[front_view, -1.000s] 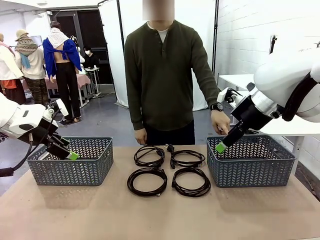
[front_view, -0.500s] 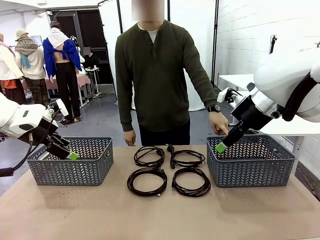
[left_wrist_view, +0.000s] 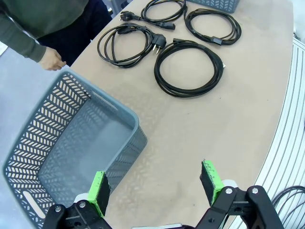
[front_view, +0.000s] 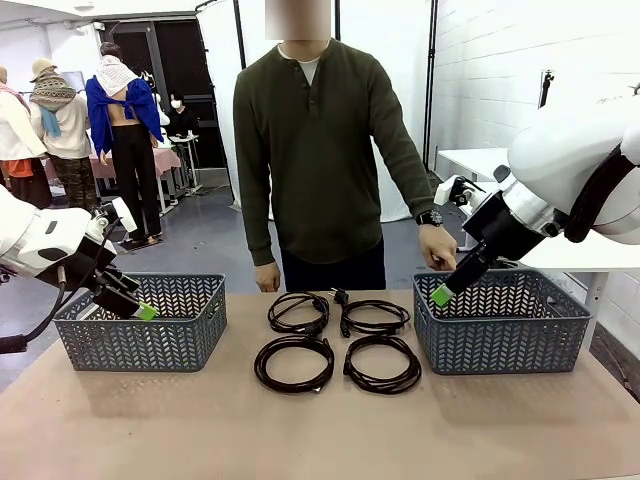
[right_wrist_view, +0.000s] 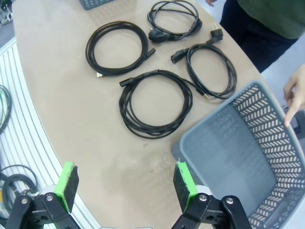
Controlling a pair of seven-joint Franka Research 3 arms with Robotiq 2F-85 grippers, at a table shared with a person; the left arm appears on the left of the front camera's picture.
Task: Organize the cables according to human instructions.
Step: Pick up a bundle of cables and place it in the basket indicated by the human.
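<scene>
Four black coiled cables lie mid-table in a square: back left [front_view: 298, 310], back right [front_view: 374, 317], front left [front_view: 293, 362], front right [front_view: 381, 363]. My left gripper [front_view: 135, 305] hovers at the front rim of the left basket [front_view: 150, 340], open and empty, as the left wrist view confirms [left_wrist_view: 155, 183]. My right gripper [front_view: 442, 292] hangs at the near left corner of the right basket [front_view: 500, 345], also open and empty [right_wrist_view: 125, 183]. The cables lie well ahead of both sets of fingers [left_wrist_view: 189, 68] [right_wrist_view: 155, 102]. The person's hand [front_view: 438, 245] points a finger down at the right basket.
Both grey lattice baskets [left_wrist_view: 102, 98] [right_wrist_view: 267, 124] hold nothing. The person stands at the far edge, the other hand [front_view: 267, 277] hanging near the back left cable. Bare tabletop runs in front of the cables and baskets. A white table stands behind the right basket.
The person has shifted slightly to the left and the free hand has swung a little. The pointing hand stays over the right basket. Neither arm has moved.
</scene>
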